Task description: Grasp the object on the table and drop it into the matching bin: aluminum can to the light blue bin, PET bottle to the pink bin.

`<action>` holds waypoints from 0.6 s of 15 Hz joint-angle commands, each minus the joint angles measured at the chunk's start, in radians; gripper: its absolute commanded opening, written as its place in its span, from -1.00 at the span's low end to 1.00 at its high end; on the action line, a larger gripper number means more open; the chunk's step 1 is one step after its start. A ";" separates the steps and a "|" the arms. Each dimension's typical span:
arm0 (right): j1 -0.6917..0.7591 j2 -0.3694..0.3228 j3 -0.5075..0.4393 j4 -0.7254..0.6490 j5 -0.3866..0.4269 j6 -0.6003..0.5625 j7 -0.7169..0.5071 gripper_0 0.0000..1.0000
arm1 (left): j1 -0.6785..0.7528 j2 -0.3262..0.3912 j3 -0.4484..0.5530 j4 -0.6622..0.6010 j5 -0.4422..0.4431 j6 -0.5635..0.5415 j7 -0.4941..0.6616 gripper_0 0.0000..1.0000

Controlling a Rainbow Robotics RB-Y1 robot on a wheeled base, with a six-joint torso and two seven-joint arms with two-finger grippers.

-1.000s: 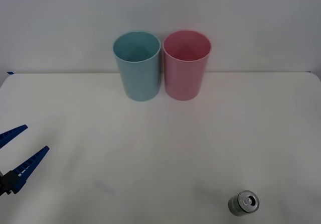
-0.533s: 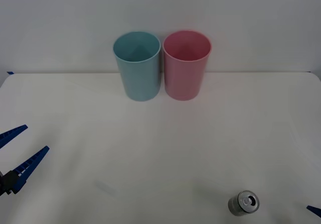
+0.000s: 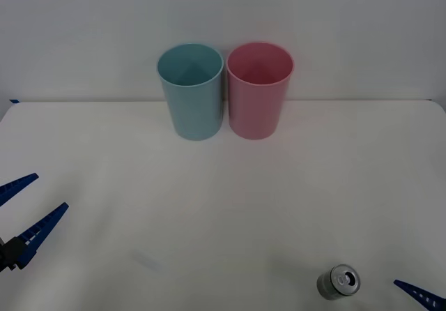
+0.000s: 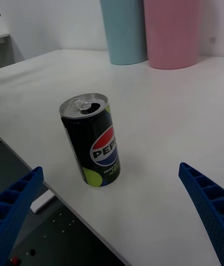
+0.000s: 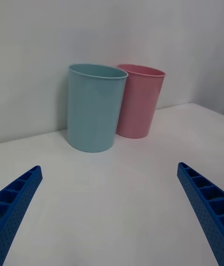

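The aluminum can (image 3: 339, 282) stands upright near the table's (image 3: 223, 199) front edge, right of centre. In the right wrist view the can (image 4: 93, 147) has a shiny pull-tab top and a black side with a Pepsi logo. My right gripper (image 4: 110, 168) is open, level with the can and a short way from it, not touching. One of its blue fingers (image 3: 418, 296) shows just right of the can. The light blue bin (image 3: 191, 91) and the pink bin (image 3: 259, 90) stand side by side at the table's back. My left gripper (image 3: 28, 210) hangs open at the left edge, holding nothing.
A white wall rises behind the bins. Bare white tabletop lies between the can and the bins. The can sits close to the table's near edge (image 4: 60, 201), with a dark base below it. The left wrist view faces both bins (image 5: 95, 107) across open table.
My right gripper has come into the front view at the bottom right, moving in toward the can. The can, the bins and the left gripper have not moved.
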 commanded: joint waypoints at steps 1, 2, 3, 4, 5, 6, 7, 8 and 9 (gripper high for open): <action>-0.021 0.020 0.008 0.012 0.027 0.001 0.035 1.00 | 0.000 0.000 0.000 0.000 0.000 0.000 0.000 1.00; -0.030 0.031 0.009 0.012 0.035 0.001 0.047 1.00 | 0.000 0.000 0.000 0.000 0.000 0.000 0.000 1.00; -0.038 0.040 0.009 0.013 0.046 0.002 0.056 1.00 | 0.000 0.000 0.000 0.000 0.000 0.000 0.000 1.00; -0.052 0.049 0.009 0.026 0.058 0.004 0.066 1.00 | 0.000 0.000 0.000 0.000 0.000 0.000 0.000 1.00; -0.065 0.059 0.009 0.039 0.067 0.004 0.075 1.00 | 0.000 0.000 0.000 0.000 0.000 0.000 0.000 1.00; -0.084 0.065 0.009 0.058 0.076 0.004 0.085 1.00 | 0.000 0.000 0.000 0.000 0.000 0.000 0.000 1.00; -0.098 0.072 0.009 0.070 0.081 0.004 0.093 1.00 | 0.000 0.000 0.000 0.000 0.000 0.000 0.000 1.00; -0.105 0.080 0.009 0.075 0.095 0.013 0.102 1.00 | 0.000 0.000 0.000 0.000 0.000 0.000 0.000 1.00; -0.118 0.089 0.011 0.075 0.106 0.017 0.108 1.00 | 0.000 0.000 0.000 0.000 0.000 0.000 0.000 1.00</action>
